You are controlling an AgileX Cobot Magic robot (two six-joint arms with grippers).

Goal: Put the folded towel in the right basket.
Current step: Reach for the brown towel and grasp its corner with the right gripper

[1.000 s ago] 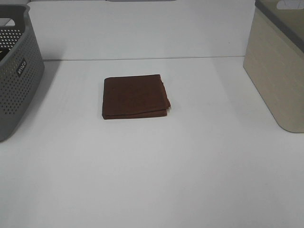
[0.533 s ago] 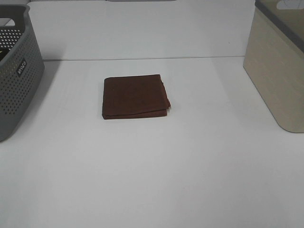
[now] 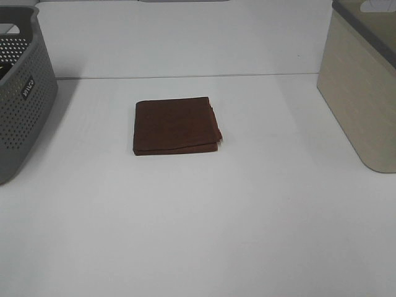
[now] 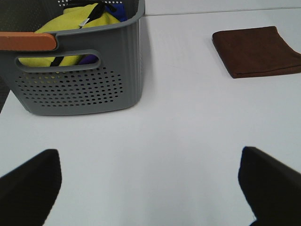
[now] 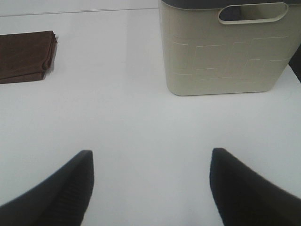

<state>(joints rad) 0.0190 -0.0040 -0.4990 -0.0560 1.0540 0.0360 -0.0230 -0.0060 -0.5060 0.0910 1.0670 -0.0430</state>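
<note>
A dark brown folded towel [image 3: 176, 125] lies flat on the white table, a little left of the middle. It also shows in the left wrist view [image 4: 256, 51] and in the right wrist view [image 5: 26, 55]. The beige right basket [image 3: 364, 86] stands at the right edge; the right wrist view shows its wall [image 5: 225, 52]. My left gripper [image 4: 150, 186] is open and empty over bare table, well short of the towel. My right gripper [image 5: 149, 183] is open and empty, in front of the beige basket. Neither arm shows in the exterior high view.
A grey perforated basket [image 3: 21, 93] stands at the left edge. In the left wrist view it [image 4: 80, 84] holds yellow and blue cloth [image 4: 77, 19]. The white table [image 3: 204, 216] runs to a pale back wall.
</note>
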